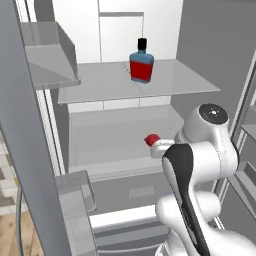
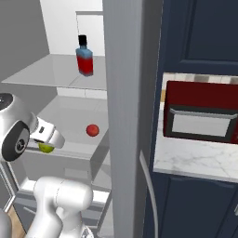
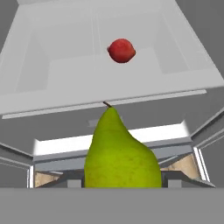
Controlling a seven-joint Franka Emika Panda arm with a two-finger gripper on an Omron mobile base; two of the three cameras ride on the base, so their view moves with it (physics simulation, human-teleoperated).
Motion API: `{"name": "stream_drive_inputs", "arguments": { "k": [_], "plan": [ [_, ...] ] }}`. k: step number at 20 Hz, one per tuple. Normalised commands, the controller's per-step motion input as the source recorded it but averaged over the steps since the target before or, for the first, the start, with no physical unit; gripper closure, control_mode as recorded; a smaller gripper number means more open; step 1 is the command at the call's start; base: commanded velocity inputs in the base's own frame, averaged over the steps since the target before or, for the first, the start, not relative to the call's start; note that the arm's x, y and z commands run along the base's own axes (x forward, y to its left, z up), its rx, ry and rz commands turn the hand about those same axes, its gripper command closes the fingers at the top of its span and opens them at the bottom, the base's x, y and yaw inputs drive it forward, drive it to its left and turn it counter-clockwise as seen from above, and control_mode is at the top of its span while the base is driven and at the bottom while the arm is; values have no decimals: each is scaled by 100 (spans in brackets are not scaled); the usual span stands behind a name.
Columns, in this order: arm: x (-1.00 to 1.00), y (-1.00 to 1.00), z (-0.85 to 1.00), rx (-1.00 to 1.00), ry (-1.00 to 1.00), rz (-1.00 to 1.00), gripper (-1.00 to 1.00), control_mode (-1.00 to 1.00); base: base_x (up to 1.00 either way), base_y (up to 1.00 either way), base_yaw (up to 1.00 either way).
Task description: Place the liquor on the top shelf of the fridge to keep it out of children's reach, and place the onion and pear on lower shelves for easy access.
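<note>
The blue liquor bottle with red label and black cap stands upright on the fridge's top shelf. On the lower shelf lies the small red onion, towards the shelf's middle. My gripper is shut on the yellow-green pear, just in front of and slightly above that lower shelf's front edge. The fingertips show on both sides of the pear in the hand view.
Grey door bins hang on the open door at left. A drawer front sits under the lower shelf. Right of the fridge's grey side are navy cabinets, a dark red microwave and a marble counter.
</note>
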Motion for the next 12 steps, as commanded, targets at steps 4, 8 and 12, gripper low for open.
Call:
{"name": "stream_drive_inputs", "arguments": {
  "k": [4, 8, 12],
  "plan": [
    [61, 29, -47, -1, 0, 0, 100, -100, 0, 0, 0],
    [67, 6, -46, 0, 0, 0, 100, -100, 0, 0, 0],
    [65, 5, -49, 0, 0, 0, 100, -100, 0, 0, 0]
  ]
}}
